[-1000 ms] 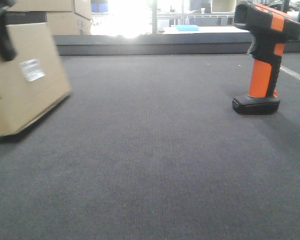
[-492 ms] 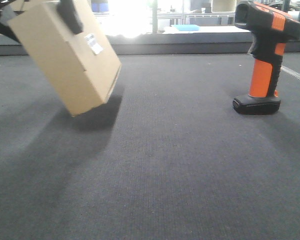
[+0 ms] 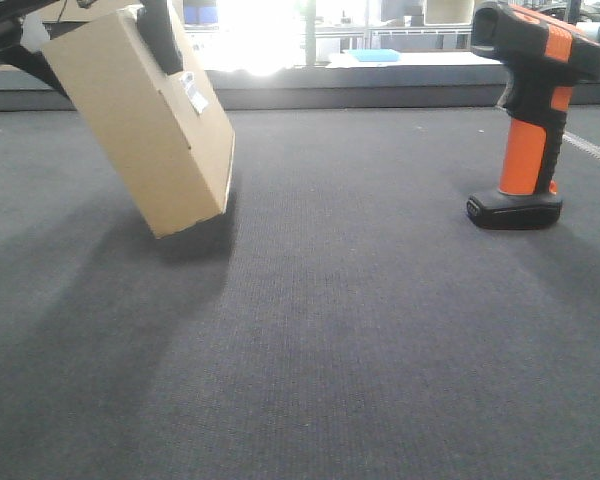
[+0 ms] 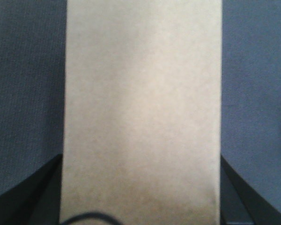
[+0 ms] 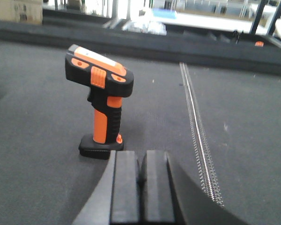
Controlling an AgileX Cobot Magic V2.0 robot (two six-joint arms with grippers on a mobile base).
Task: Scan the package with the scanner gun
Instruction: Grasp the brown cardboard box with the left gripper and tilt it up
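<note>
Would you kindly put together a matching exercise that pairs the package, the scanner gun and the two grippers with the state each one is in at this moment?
Column one:
1. package
2. scanner gun
3. left gripper
4. right gripper

Column two:
A. shut, with nothing between its fingers
B. tilted on a diagonal, clamped from two sides
C. standing upright on its flat base on the dark mat
D. shut on the package

Pairs: 1-B, 2-C, 3-D, 4-A
</note>
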